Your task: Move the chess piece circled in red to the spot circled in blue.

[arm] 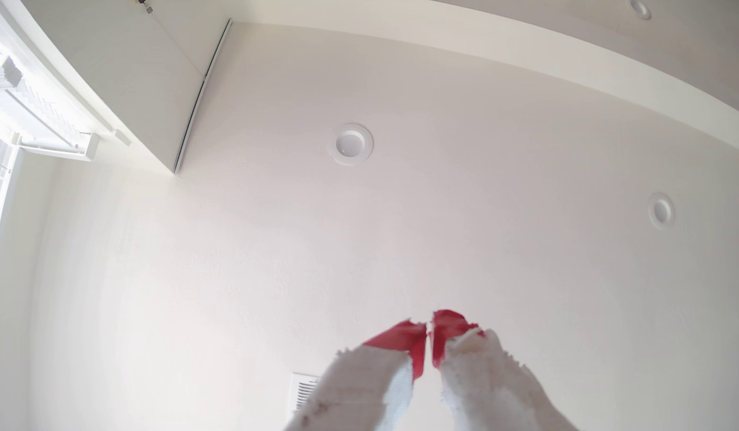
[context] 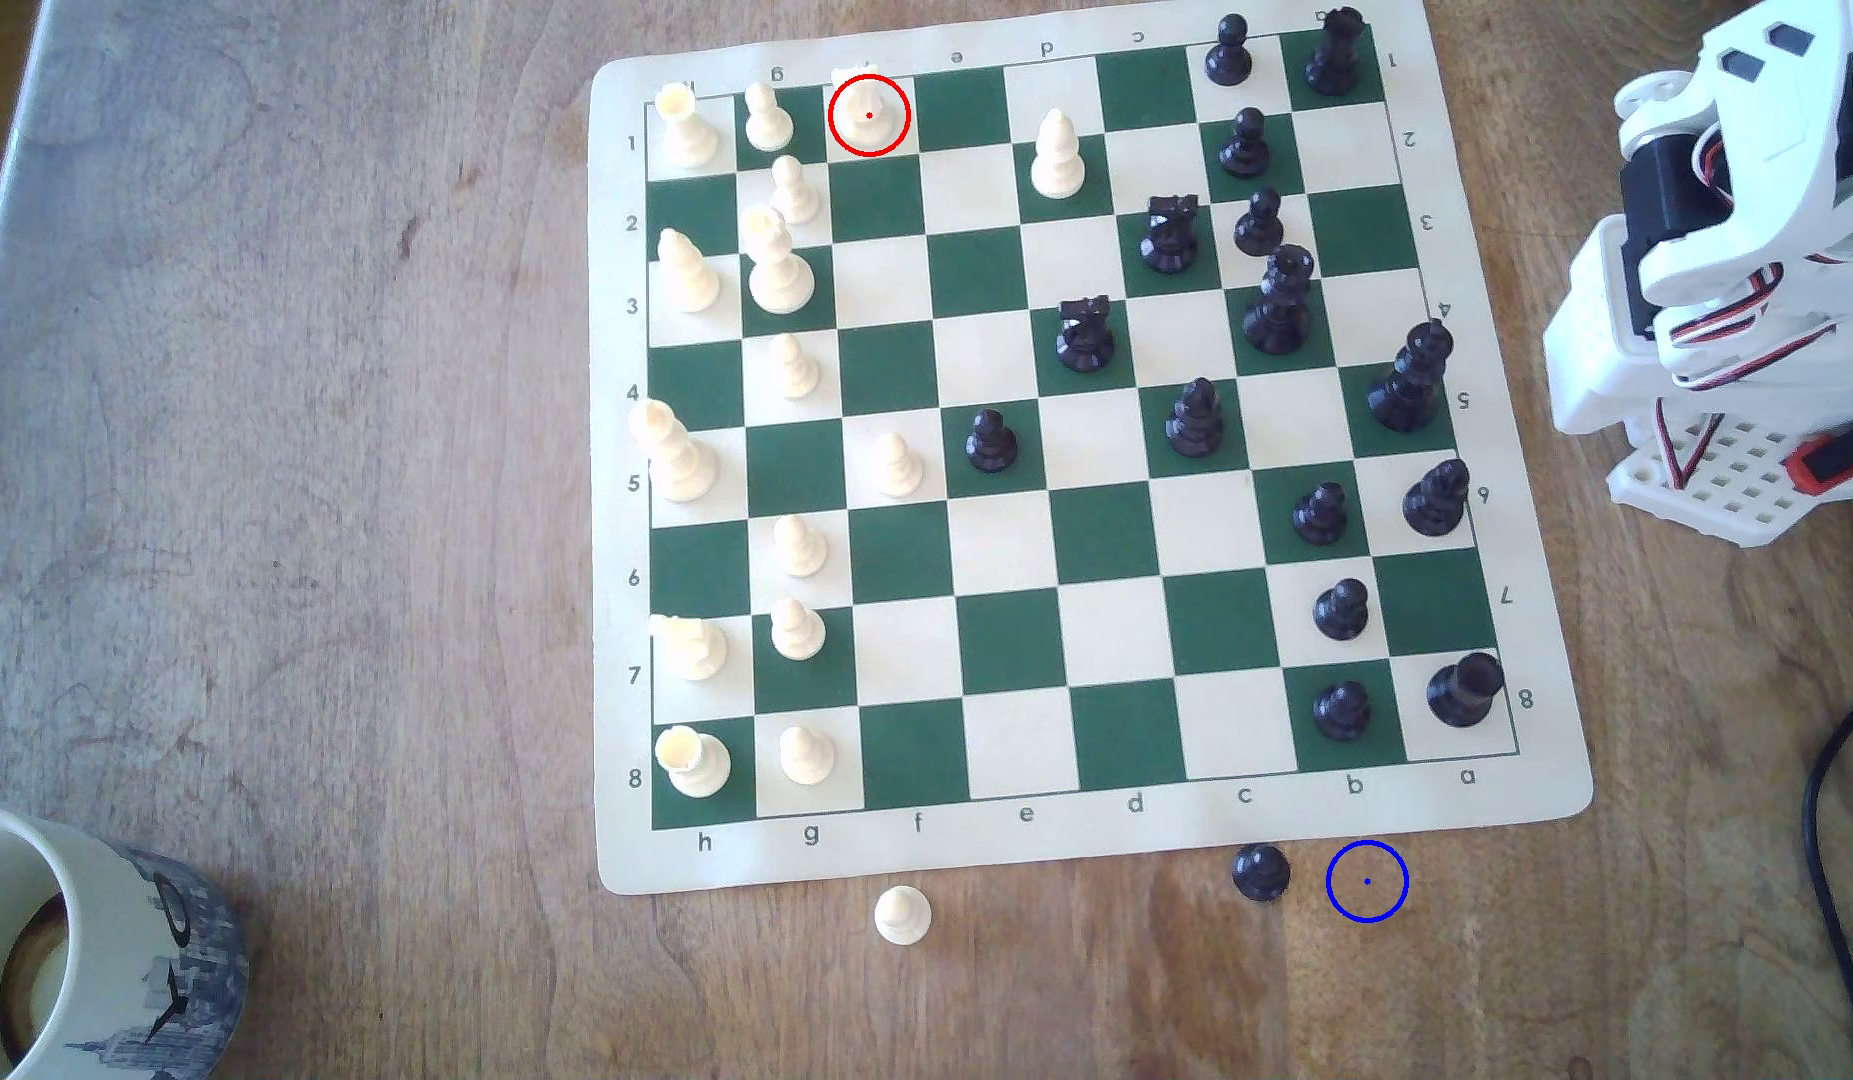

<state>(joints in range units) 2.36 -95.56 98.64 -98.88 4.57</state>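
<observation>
The chess piece circled in red [context: 868, 112] is cream-white and stands on the far row of the green-and-white board [context: 1067, 831], third square from the exterior view's left. The spot circled in blue [context: 1367, 881] is bare wood just off the board's near edge, right of a black pawn [context: 1261, 870]. The white arm [context: 1732, 260] is folded up at the exterior view's right, far from both. In the wrist view my gripper [arm: 429, 327] points at the ceiling, its red-tipped fingers [arm: 405, 335] close together with nothing between them.
Many cream and black pieces crowd the board. A cream pawn [context: 902, 914] lies off the board's near edge. A mug [context: 80, 945] stands at the near left corner of the exterior view. A black cable [context: 1836, 831] runs down the right edge of the wooden table [context: 278, 519].
</observation>
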